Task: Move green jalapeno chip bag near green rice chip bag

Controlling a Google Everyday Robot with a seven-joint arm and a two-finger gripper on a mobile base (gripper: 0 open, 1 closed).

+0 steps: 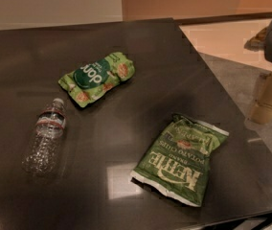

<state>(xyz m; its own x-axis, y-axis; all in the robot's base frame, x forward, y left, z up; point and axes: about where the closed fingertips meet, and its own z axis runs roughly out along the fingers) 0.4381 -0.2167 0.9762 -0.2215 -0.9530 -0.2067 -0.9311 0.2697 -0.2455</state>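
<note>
The green jalapeno chip bag (180, 160), olive green with white "KETTLE" lettering, lies flat on the dark table (141, 56) at the front right, near the table's right edge. The green rice chip bag (97, 77), smaller and bright green with a dark round logo, lies at the middle of the table, up and to the left of the olive bag. My gripper (269, 97) hangs at the right edge of the view, beyond the table's right edge, to the right of and above the olive bag. It touches neither bag.
A clear plastic water bottle (45, 138) lies on its side at the table's left, below and left of the rice chip bag. The table's right edge runs diagonally, with grey floor (241, 75) beyond it.
</note>
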